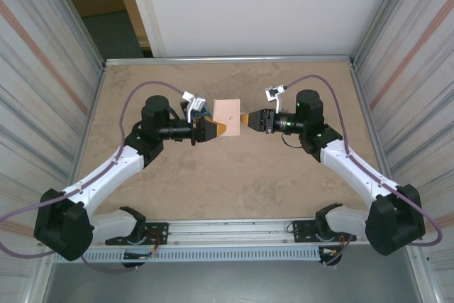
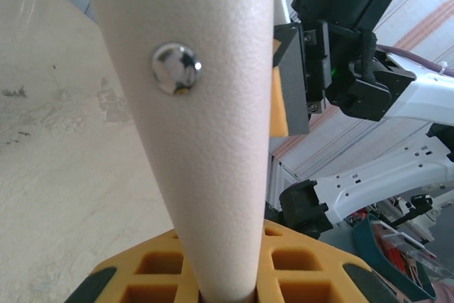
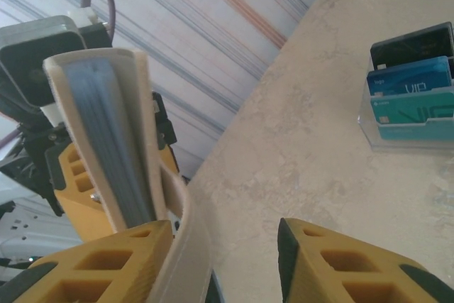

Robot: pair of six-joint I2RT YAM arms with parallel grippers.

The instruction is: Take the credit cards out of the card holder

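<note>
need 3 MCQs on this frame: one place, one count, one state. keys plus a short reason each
1. Where is the card holder?
A) held above the table by the left gripper
B) lying flat on it
C) under an arm base

2. How many cards stand in the clear tray?
A) one
B) three
C) five

3. How do the right gripper jaws stand?
A) shut on a card
B) shut empty
C) open

Key:
1. A, the left wrist view shows the holder rising from between its yellow fingers.
2. B, one dark, one blue and one teal card show.
3. C, bare table shows between its fingers in the right wrist view.
</note>
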